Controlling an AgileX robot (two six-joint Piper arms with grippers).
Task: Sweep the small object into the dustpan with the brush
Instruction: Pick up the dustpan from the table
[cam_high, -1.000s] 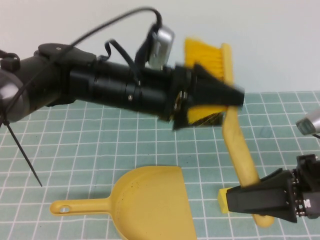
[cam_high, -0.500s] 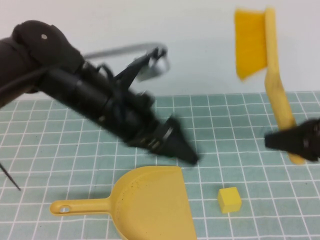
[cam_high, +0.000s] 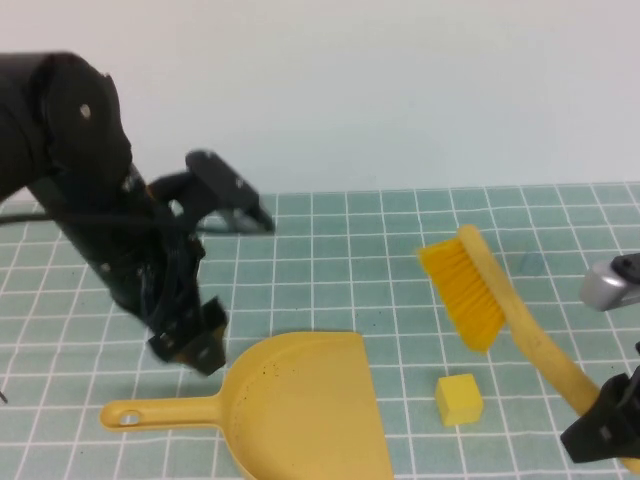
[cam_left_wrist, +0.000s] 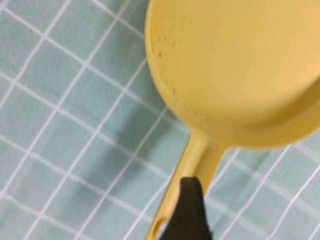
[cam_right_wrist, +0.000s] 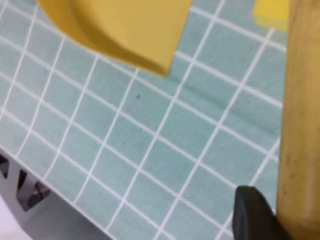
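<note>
The yellow dustpan (cam_high: 300, 400) lies flat at the front, mouth to the right, handle with a hole to the left. The small pale-yellow cube (cam_high: 459, 398) sits on the mat just right of the mouth. My right gripper (cam_high: 603, 432) is shut on the tan handle of the brush (cam_high: 530, 335) at the right edge. The orange bristles (cam_high: 462, 290) hang tilted, behind and above the cube. My left gripper (cam_high: 190, 342) points down, open and empty, well above the dustpan's handle. In the left wrist view one finger (cam_left_wrist: 189, 212) overlaps the handle (cam_left_wrist: 200, 157).
A green grid mat (cam_high: 330, 270) covers the table, with a white wall behind. In the right wrist view the dustpan's corner (cam_right_wrist: 125, 25), the cube (cam_right_wrist: 272, 12) and the mat's front edge (cam_right_wrist: 60, 205) show.
My left arm has let go of the brush and swung down and left toward the dustpan's handle. My right gripper has brought the brush down from high up to just behind the cube.
</note>
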